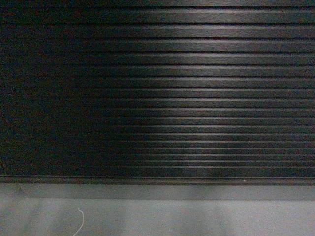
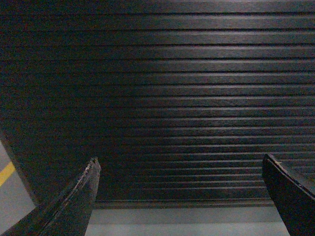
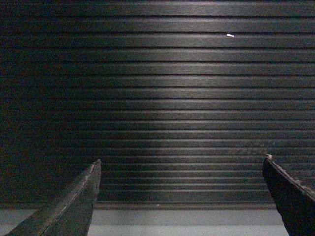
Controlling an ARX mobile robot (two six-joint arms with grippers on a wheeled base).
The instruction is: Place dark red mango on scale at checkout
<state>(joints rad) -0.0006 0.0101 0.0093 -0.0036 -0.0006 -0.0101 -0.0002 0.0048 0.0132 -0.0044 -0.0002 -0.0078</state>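
- Up close, the long dark brown-black checkout counter fills nearly the whole head view, its front panel ribbed in horizontal lines with a pale sheen running down the middle of the frame.
- Along the bottom of that view runs the counter's grey base, and below it a grey floor with a thin white thread-like curl at lower left.
- Seen from the left wrist camera, the left gripper has its two dark fingers spread wide, one at lower left of the frame and one at lower right, nothing between them but the ribbed panel.
- At the far left edge of that view a slice of grey floor carries a yellow stripe.
- Seen from the right wrist camera, the right gripper likewise has its fingers far apart and empty, facing the same ribbed panel; a small white fleck sits at upper right of the frame.
- Neither the dark red mango nor the scale shows in any view; where they are cannot be told.
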